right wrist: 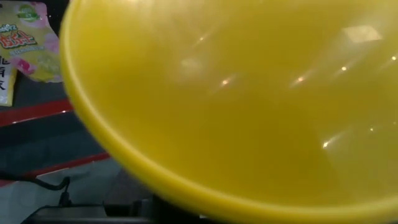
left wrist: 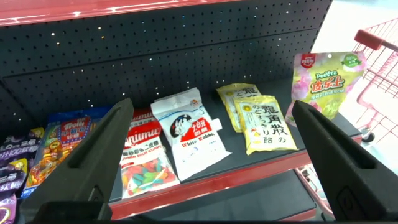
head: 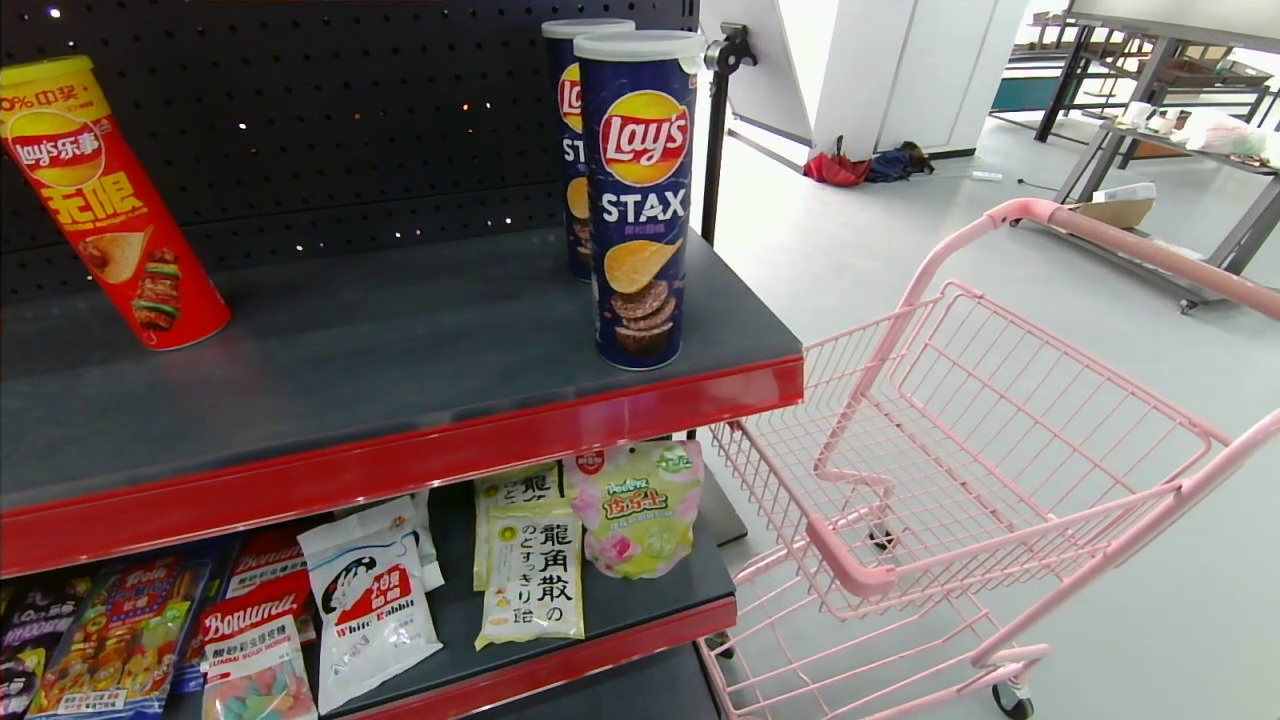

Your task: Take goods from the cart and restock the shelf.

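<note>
The pink cart [head: 1000,440] stands right of the shelf, and its basket looks empty. On the upper shelf board [head: 400,330] two blue chip cans [head: 640,200] stand upright at the right end. A red chip can [head: 110,200] with a yellow lid stands upright at the left. My left gripper [left wrist: 211,168] is open in front of the lower shelf [left wrist: 249,171], nothing between its fingers [left wrist: 93,162]. A yellow can lid [right wrist: 249,106] sits close against the right wrist camera, held off the floor by my right gripper; the can's body is hidden behind the lid.
Snack bags lie on the lower shelf: a white bag [left wrist: 189,130], yellow bags [left wrist: 264,121] and a pink-green bag [left wrist: 326,81]. Open grey floor [head: 900,230] lies behind the cart, with tables [head: 1180,130] farther back.
</note>
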Controlling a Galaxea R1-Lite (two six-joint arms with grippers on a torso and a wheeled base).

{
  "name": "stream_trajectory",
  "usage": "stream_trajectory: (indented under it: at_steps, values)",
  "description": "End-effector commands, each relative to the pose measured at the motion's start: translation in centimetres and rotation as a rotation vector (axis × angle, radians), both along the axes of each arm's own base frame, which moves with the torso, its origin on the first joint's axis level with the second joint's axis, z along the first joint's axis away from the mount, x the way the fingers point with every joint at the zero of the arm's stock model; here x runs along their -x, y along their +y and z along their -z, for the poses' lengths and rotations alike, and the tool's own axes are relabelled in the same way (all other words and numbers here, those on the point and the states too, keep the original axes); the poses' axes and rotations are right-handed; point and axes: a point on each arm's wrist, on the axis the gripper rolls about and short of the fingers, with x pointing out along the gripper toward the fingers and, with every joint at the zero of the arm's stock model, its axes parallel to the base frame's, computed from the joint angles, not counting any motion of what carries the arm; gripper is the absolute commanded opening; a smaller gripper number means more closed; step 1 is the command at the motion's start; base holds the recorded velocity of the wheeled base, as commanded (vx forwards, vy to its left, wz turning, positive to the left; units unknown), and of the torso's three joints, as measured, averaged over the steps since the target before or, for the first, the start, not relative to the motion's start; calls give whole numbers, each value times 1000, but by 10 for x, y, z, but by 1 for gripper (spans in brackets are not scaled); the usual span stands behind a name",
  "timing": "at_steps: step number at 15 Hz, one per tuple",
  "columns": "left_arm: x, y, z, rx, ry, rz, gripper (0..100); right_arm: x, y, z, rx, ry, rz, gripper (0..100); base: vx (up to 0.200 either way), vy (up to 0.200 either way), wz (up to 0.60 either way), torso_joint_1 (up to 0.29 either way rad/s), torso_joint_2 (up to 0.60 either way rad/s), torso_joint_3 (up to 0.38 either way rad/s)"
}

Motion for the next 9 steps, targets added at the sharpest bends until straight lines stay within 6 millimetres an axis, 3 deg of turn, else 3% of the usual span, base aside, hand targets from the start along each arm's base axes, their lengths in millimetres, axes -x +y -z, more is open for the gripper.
stream_trajectory:
  at_steps: [1, 9]
  values:
    - [0, 0, 0, 0, 0, -1, 100, 8, -1, 2, -4, -39, 3, 0, 0, 0, 0, 0, 0, 0]
    - [0, 0, 0, 0, -1, -1, 100, 14, -2, 4, -4, -59, 12, 0, 0, 0, 0, 0, 0, 0]
